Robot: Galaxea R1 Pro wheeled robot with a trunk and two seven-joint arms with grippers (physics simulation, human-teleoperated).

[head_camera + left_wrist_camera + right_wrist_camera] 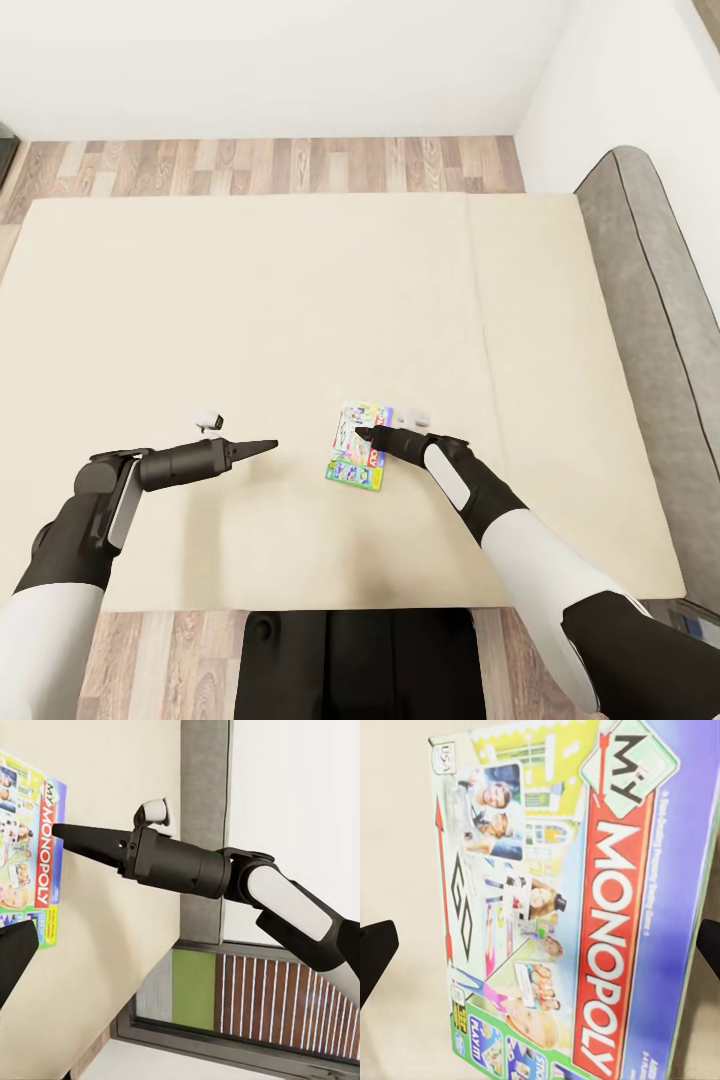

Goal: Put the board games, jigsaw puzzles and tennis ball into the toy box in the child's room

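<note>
Right gripper poised over the one board game on the bed

The right gripper (372,436) has its jaws spread wide, straddling the board game (577,907), flat on the bed (250,300); the left gripper (262,446) hangs apart, its jaws also open. The flat box may slide or tip from a shallow edge pinch. One game visible.

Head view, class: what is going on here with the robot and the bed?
The robot leans over a wide cream bed. Its right gripper hangs over a flat, colourful Monopoly board game box lying on the mattress, fingers apart on either side. The left gripper hovers beside it, holding nothing.
</note>
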